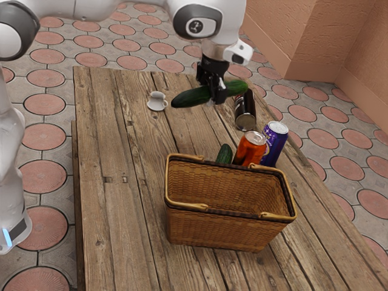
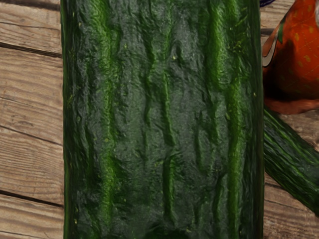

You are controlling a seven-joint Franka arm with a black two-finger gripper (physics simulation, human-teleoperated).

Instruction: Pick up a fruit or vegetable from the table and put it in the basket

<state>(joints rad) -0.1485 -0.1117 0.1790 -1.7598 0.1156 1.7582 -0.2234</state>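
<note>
My gripper (image 1: 213, 96) is shut on a long dark green cucumber (image 1: 190, 97), which hangs level above the table's far part in the exterior view, behind the basket. That cucumber (image 2: 162, 119) is large and close under the hand in the wrist view. A second cucumber (image 1: 224, 154) lies on the table just behind the basket; in the wrist view this other cucumber (image 2: 293, 158) is beside the held one. The wicker basket (image 1: 227, 227) stands upright, its open top facing up, handles folded down on the rim.
An orange can (image 1: 250, 150) and a purple can (image 1: 274, 144) stand behind the basket. A dark can (image 1: 245, 111) lies on its side near the held cucumber. A white cup (image 1: 157, 99) on a saucer sits on the wooden table (image 1: 130, 182).
</note>
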